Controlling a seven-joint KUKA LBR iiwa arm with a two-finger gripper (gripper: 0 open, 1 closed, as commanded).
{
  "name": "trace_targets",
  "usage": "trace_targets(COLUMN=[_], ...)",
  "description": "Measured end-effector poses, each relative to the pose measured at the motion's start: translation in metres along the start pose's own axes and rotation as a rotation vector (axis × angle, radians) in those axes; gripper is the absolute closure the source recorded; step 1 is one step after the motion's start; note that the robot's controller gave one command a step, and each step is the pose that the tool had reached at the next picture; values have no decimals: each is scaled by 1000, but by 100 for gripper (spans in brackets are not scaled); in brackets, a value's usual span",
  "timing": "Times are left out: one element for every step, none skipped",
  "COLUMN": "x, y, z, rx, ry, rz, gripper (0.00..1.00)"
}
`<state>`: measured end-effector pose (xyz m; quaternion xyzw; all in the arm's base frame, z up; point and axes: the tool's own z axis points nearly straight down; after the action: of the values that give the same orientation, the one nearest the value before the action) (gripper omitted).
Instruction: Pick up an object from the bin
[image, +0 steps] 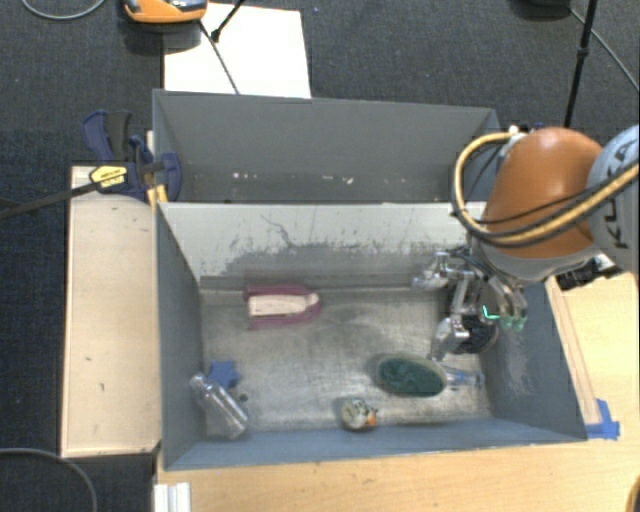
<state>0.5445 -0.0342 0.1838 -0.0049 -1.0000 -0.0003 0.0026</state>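
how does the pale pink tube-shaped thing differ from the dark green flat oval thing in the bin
The pale pink tube-shaped thing is long and light; the dark green flat oval thing is rounded and dark. The pink one lies by the back wall, far from the gripper; the green one lies nearer the front, close beside it. Both lie flat on the bin floor.

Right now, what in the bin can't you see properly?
Camera view:
- Small blue thing beside the dark green oval: too small to name.
- Mottled round thing by the front wall: too small to name.
- Back right corner of the bin: hidden by the arm's orange cover.
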Motion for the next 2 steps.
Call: trace_targets(x=[48, 45], y=[3, 3], z=[113, 110], rx=[1, 2], ry=[-12, -21], rz=[-393, -395], gripper=[0, 100])
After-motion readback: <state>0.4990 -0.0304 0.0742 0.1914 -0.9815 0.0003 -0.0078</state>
